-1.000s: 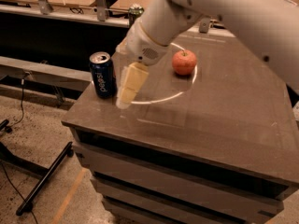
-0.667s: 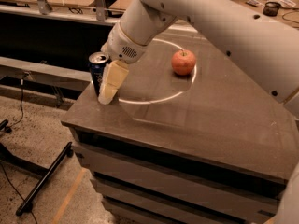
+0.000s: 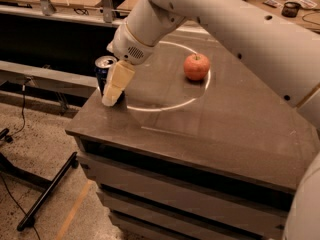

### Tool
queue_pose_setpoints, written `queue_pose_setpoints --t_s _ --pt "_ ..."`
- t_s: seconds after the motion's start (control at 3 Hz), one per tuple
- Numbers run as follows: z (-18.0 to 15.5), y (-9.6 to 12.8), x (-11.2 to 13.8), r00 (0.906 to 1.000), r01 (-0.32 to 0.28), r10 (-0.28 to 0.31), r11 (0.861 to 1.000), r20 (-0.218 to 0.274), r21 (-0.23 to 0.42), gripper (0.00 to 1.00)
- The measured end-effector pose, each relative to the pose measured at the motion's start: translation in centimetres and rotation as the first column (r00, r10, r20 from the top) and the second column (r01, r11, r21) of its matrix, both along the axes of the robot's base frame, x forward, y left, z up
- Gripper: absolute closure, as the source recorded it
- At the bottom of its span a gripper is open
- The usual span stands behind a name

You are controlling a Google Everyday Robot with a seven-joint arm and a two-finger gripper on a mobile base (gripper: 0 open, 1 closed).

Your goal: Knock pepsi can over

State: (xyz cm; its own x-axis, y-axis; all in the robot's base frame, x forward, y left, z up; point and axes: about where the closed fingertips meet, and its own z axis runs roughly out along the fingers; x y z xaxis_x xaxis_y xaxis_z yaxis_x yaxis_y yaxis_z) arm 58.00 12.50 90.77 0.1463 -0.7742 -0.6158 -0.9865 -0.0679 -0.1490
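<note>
One container stands on the table: the pepsi can (image 3: pixel 102 75), upright at its left corner, in the upper left of the frame. It is a dark blue cylinder with a shiny silver top, and what it holds cannot be seen. The gripper (image 3: pixel 110 99), smooth cream plastic tapering to a rounded tip, hangs just in front of the can, its tip well above the table top. Whether it is clenched or released cannot be told. The white arm (image 3: pixel 210 14) slants down from the upper right. A round red apple (image 3: pixel 196 66) sits on a thin pale ring (image 3: pixel 165 106) marked on the dark, matte table top.
</note>
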Motion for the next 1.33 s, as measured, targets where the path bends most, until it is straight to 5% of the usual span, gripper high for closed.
queue_pose_setpoints --t_s 0.33,0.67,1.33 --pt "0.21 0.35 1.04 0.9996 0.017 -0.017 1.000 0.024 0.012 0.00" --pt "0.10 0.46 0.88 0.9997 0.013 -0.013 1.000 0.021 0.010 0.16" --pt "-0.13 0.80 0.70 0.9998 0.006 -0.006 1.000 0.017 0.008 0.71"
